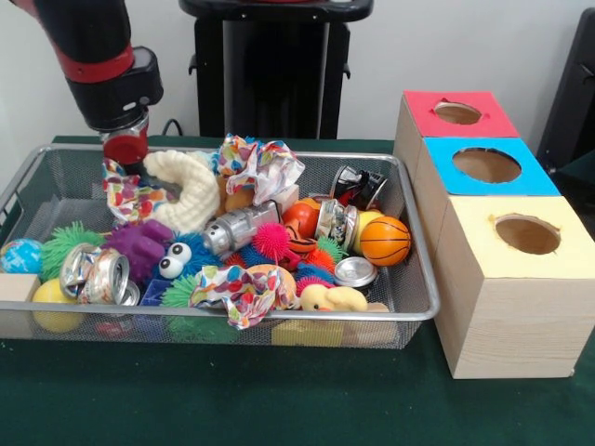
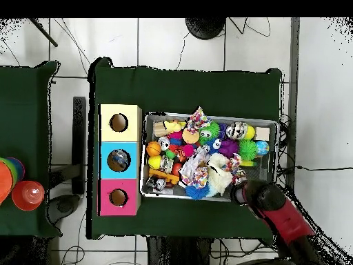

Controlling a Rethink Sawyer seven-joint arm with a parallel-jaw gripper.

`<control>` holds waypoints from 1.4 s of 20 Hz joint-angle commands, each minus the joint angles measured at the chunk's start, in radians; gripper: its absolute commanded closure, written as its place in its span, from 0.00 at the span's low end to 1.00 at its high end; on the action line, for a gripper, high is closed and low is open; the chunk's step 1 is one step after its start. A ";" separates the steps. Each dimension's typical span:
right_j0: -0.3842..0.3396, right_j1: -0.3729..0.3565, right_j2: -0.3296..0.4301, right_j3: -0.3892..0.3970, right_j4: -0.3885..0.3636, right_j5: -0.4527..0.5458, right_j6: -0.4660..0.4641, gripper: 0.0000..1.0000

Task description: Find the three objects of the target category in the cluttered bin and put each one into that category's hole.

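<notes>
The wire mesh bin [image 1: 420, 311] is full of mixed clutter; in the overhead view its rim [image 2: 210, 116] shows too. One greyish see-through bottle [image 1: 240, 228] lies on its side in the middle of the pile. I see no other bottle; any others are hidden. My gripper [image 1: 125, 153] hangs low over the bin's far left corner, just above a patterned paper wad [image 1: 130, 197]. In the overhead view the gripper [image 2: 239, 193] is at the bin's lower right rim. Its lower end is hidden among the clutter.
Three wooden boxes with round holes stand beside the bin: red [image 1: 457, 112], blue [image 1: 486, 164] and yellow [image 1: 527, 233]. In the overhead view something pale shows inside the blue hole [image 2: 118, 160]. Crushed cans [image 1: 93, 274], an orange ball [image 1: 384, 240] and a white plush ring [image 1: 191, 186] lie in the bin.
</notes>
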 commanded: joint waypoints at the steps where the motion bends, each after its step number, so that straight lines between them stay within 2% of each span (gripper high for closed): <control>1: 0.004 -0.031 0.128 0.119 -0.008 0.031 0.058 0.00; 5: -0.009 -0.089 0.120 0.159 -0.029 0.004 0.047 0.00; 8: 0.009 -0.167 0.087 0.201 -0.034 0.029 0.055 0.00; 11: -0.037 -0.196 0.152 0.246 -0.016 -0.040 0.052 0.00; 17: -0.149 -0.098 0.297 0.256 -0.040 -0.235 0.044 0.00; 20: -0.215 -0.037 0.372 0.244 -0.059 -0.287 0.035 0.00; 24: -0.225 -0.024 0.385 0.216 -0.079 -0.269 0.044 0.00; 28: -0.227 0.026 0.401 0.186 -0.108 -0.321 0.052 0.00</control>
